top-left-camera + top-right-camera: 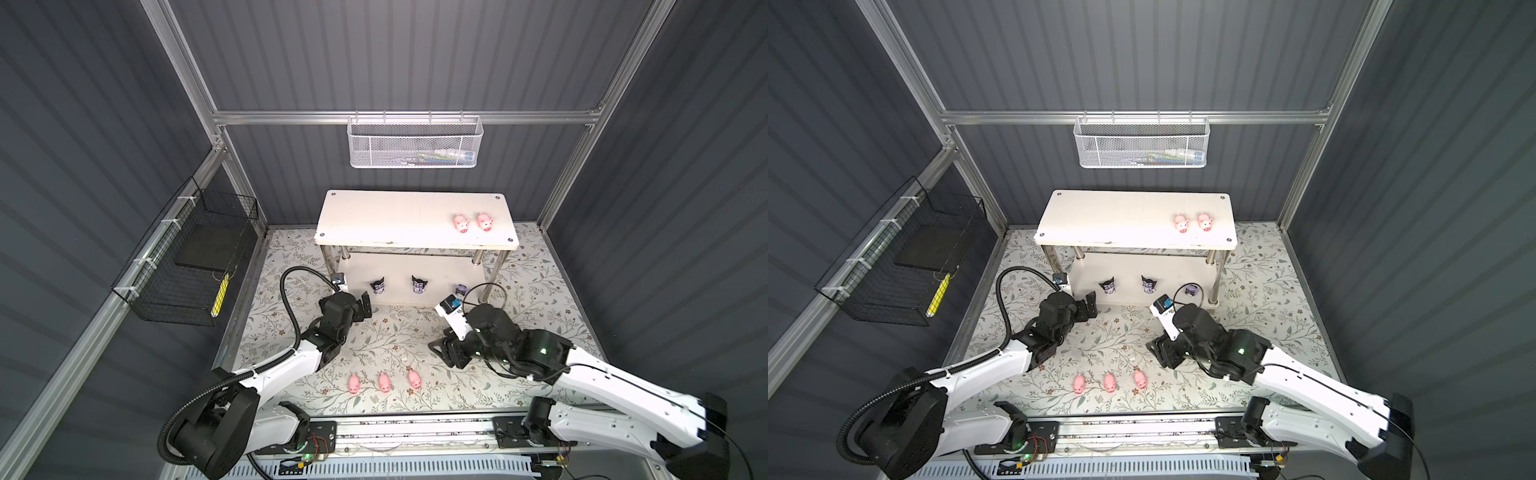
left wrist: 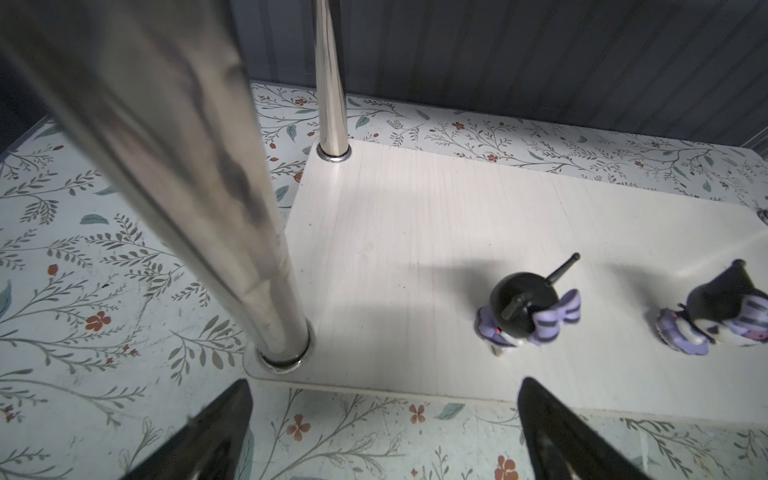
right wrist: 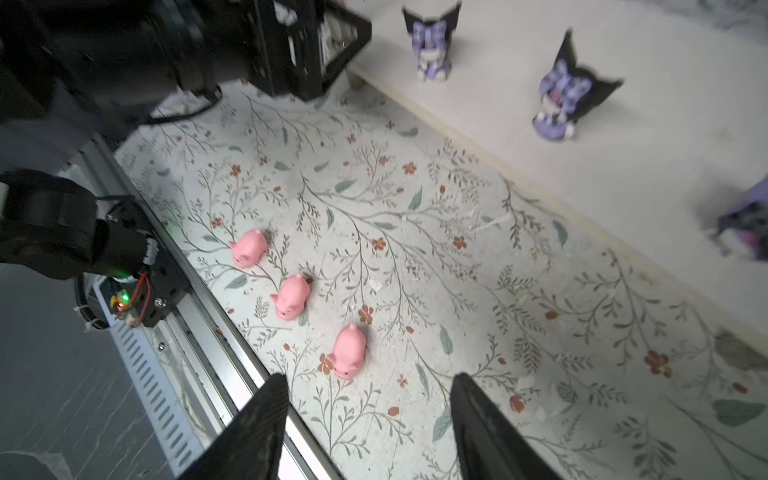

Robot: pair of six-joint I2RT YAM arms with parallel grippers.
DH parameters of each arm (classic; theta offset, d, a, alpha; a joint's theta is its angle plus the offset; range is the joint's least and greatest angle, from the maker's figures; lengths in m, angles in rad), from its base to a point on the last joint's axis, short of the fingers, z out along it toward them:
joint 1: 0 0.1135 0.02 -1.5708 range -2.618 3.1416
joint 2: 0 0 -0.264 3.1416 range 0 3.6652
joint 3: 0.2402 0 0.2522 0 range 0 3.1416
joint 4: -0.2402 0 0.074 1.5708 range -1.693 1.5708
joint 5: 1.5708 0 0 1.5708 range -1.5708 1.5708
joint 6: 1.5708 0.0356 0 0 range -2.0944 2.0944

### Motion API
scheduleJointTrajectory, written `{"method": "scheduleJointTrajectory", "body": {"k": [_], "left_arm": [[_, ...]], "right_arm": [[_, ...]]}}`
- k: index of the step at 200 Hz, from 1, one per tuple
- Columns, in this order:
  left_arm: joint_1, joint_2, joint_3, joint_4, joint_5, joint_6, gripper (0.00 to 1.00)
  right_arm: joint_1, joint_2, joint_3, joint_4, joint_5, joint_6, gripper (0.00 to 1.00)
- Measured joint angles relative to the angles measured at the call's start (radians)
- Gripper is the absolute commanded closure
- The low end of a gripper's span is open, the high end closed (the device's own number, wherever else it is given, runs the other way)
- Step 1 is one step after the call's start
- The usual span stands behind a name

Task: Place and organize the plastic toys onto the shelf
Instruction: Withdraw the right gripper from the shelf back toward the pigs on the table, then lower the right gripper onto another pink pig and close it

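The white shelf (image 1: 390, 220) stands at the back of the flowered mat. Two pink pigs (image 1: 461, 223) (image 1: 485, 221) sit on its top board at the right. Three purple-and-black figures (image 1: 377, 286) (image 1: 419, 284) (image 1: 460, 289) stand on the lower board (image 2: 395, 249). Three more pigs (image 3: 249, 248) (image 3: 291, 296) (image 3: 350, 351) lie in a row on the mat near the front rail. My left gripper (image 2: 384, 384) is open and empty, just in front of the lower board's left corner. My right gripper (image 3: 370, 378) hangs open and empty over the mat, close to the nearest pig.
A shiny metal leg (image 2: 187, 166) of the shelf rises close beside my left gripper. A white mesh basket (image 1: 415, 143) hangs on the back wall and a black wire basket (image 1: 187, 266) on the left wall. The arms' base rail (image 1: 415, 432) runs along the front edge.
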Motion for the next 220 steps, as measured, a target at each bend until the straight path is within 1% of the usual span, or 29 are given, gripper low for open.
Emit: {"method": "scheduleJointTrajectory", "body": {"k": [36,55,97,162,195,220], "left_arm": [[0.000,-0.005,0.000,-0.007,-0.007,0.000,0.01],[0.000,-0.016,0.000,-0.016,-0.015,0.000,0.01],[0.000,-0.045,-0.001,-0.031,-0.026,0.000,0.01],[0.000,-0.045,-0.001,-0.037,-0.034,0.000,0.01],[0.000,-0.044,-0.001,-0.037,-0.041,0.000,0.01],[0.000,-0.041,-0.001,-0.037,-0.041,0.000,0.01]], "right_arm": [[0.071,0.205,-0.003,0.041,0.016,0.014,0.29],[0.098,0.279,-0.003,0.050,0.021,0.014,0.28],[0.123,0.367,0.014,0.054,0.024,0.010,0.27],[0.150,0.552,0.110,0.014,0.013,-0.027,0.27],[0.155,0.594,0.114,-0.002,-0.007,-0.033,0.27],[0.156,0.602,0.114,-0.009,-0.018,-0.032,0.30]]}}
